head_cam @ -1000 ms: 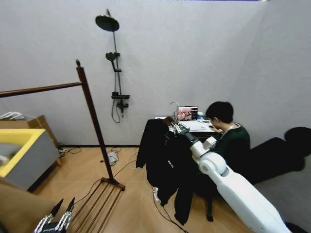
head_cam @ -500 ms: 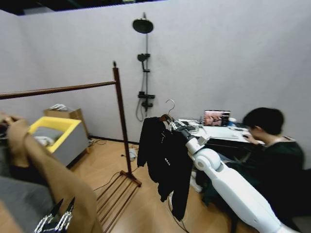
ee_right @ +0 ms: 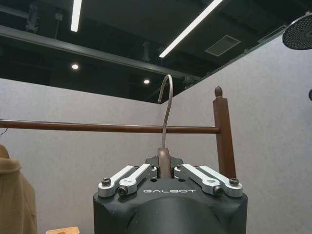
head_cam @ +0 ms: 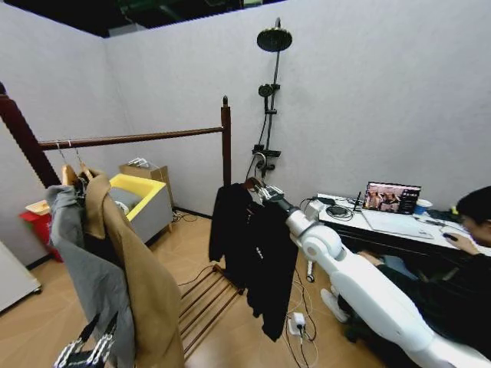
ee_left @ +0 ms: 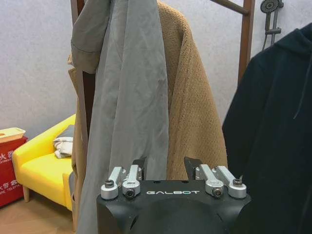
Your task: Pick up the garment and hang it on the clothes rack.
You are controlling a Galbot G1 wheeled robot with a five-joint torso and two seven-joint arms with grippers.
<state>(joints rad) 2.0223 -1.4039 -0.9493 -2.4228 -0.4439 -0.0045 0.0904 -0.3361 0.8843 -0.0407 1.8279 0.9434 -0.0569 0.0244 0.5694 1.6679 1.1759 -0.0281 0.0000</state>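
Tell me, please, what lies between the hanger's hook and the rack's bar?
Nothing: in the right wrist view the metal hook reaches just above the rack's bar, with bare air between.

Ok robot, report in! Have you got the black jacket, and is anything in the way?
Right end effector shut on hanger, black jacket hanging below. Left end effector low, idle. Rack bar ahead; tan coat and grey top already there.

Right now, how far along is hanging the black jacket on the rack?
Pickup looks done: the right gripper is shut on the wooden hanger of the black jacket, held in the air. Its hook is not yet over the clothes rack's bar. The left gripper hangs open, low by the tan coat.
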